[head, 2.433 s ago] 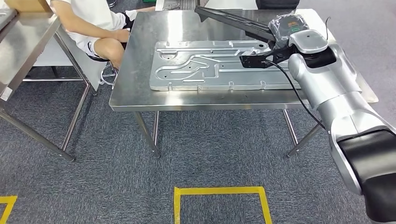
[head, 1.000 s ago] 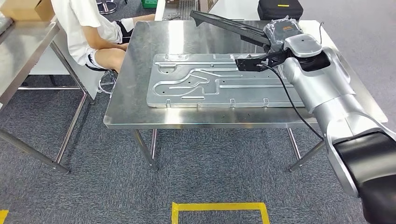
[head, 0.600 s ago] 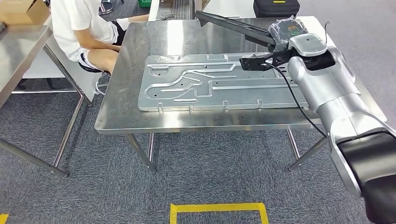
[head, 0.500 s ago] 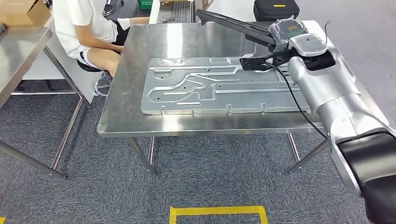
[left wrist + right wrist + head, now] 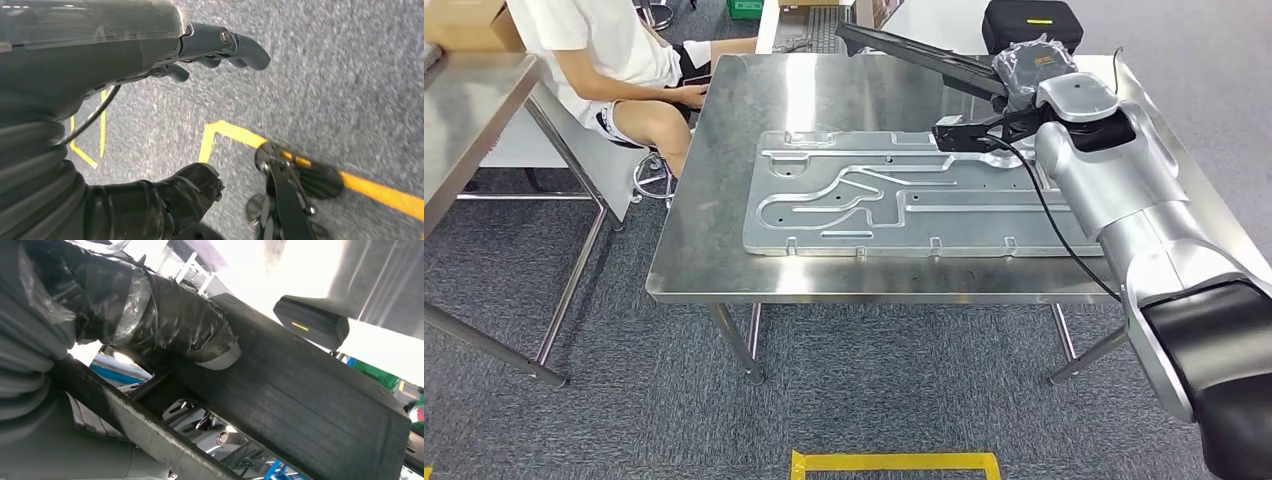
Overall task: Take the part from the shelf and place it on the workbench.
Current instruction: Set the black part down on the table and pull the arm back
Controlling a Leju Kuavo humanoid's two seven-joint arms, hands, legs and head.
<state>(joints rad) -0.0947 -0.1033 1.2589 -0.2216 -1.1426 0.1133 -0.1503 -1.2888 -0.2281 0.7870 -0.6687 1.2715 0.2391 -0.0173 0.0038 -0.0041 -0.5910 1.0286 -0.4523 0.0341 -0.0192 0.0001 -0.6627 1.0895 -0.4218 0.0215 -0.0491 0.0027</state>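
Right robot hand [image 5: 1030,68] grips black part [image 5: 924,52] | part held above workbench [image 5: 724,150]

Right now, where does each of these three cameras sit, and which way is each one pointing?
Head view: high on the robot, looking forward and down at the steel table; the right arm reaches in from the right.
Left wrist view: behind the left hand, hanging, facing the carpet and yellow tape.
Right wrist view: behind the right hand, gripping the long black part.
Shared: head and right wrist views both show the black part and a black case.
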